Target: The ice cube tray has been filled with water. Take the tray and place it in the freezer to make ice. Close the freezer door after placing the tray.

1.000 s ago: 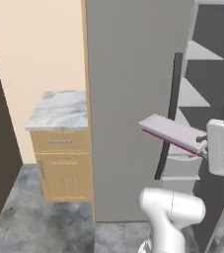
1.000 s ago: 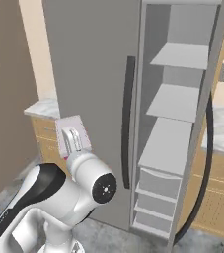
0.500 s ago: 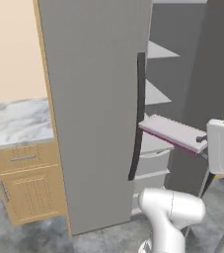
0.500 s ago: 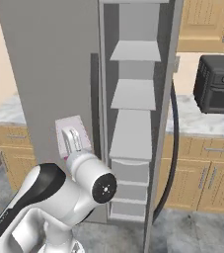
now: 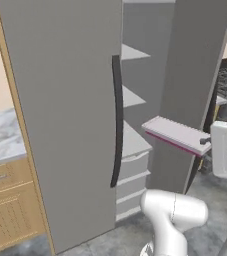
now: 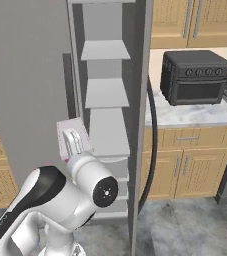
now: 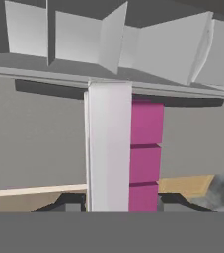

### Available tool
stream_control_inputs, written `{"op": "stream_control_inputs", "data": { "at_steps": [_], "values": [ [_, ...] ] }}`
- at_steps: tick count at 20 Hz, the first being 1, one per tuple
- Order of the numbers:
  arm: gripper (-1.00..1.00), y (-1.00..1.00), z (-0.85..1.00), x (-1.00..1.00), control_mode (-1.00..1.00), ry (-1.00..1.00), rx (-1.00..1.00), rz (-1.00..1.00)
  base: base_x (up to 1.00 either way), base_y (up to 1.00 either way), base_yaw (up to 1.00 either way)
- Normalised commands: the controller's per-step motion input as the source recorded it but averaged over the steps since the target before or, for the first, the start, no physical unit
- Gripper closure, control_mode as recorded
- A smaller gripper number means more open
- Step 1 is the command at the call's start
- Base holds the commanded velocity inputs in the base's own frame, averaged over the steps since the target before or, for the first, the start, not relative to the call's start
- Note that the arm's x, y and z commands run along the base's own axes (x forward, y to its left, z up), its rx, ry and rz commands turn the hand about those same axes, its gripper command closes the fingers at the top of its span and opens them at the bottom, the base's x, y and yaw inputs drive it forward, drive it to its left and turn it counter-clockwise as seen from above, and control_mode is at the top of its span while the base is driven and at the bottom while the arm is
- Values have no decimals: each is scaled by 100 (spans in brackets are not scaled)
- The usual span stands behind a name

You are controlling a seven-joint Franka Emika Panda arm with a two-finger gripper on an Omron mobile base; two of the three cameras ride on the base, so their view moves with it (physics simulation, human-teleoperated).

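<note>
Carefully, the ice cube tray [image 5: 176,135] was carried level toward the open freezer [image 5: 135,115].
It was clamped at one end by the gripper [image 7: 121,201], near the shelves [image 6: 107,93]; tilting was best avoided so that water stayed in.

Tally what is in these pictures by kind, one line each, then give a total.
Ice cube tray, held level by the shut gripper: 1
Side-by-side fridge, one compartment open: 1
Long dark fridge handles: 2
Dark countertop oven: 1
Marble counter stretches: 2
Total: 7
</note>
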Motion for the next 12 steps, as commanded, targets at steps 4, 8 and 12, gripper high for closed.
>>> {"op": "stream_control_inputs", "data": {
  "at_steps": [4, 8, 12],
  "values": [
    [100, 0, 0, 0, 100, 0, 0, 0, 46, 2, -12],
    [100, 0, 0, 0, 100, 0, 0, 0, 52, 0, -2],
    [100, 0, 0, 0, 100, 0, 0, 0, 35, 0, -7]
  ]
}}
